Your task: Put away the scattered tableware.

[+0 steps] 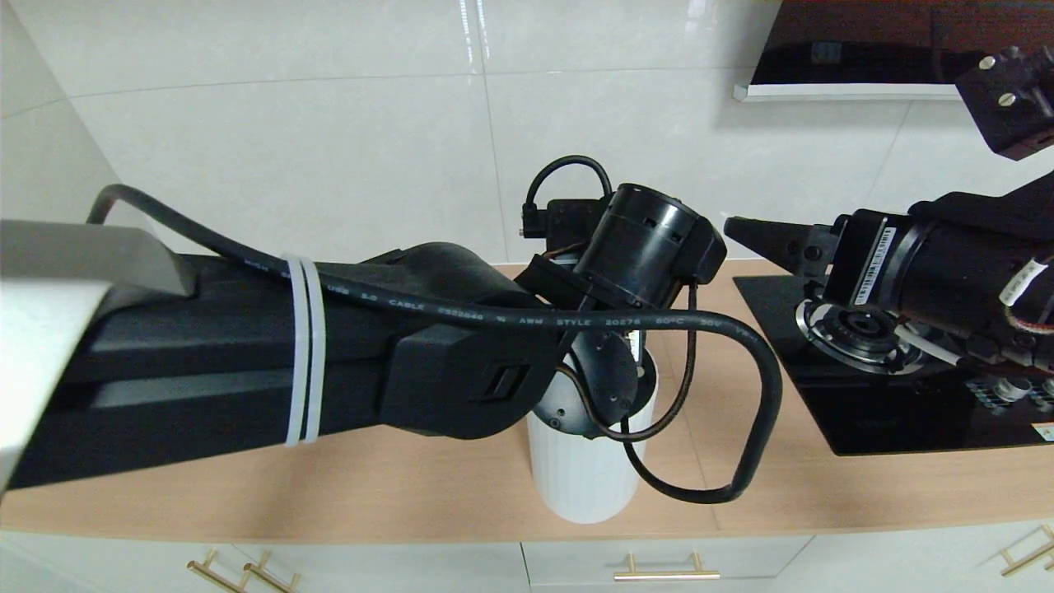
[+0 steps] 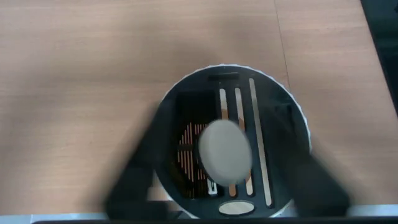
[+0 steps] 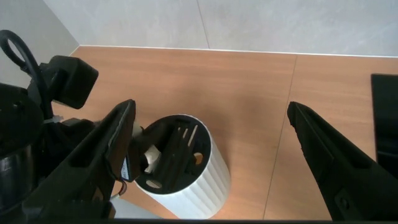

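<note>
While the left pincer (image 2: 227, 168) hangs spread wide above the white holder (image 1: 585, 478), 6 o'clock on the surface (image 1: 370, 486), we judge: deposit step, spoon (image 2: 225, 152) inside. Right pincer (image 3: 210, 111): wide, empty, 2 o'clock. Next: lift clear, find remaining tableware.

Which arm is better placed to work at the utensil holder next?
Left: the left end effector hangs right above the white holder; the right end effector is open, off to the side.
</note>
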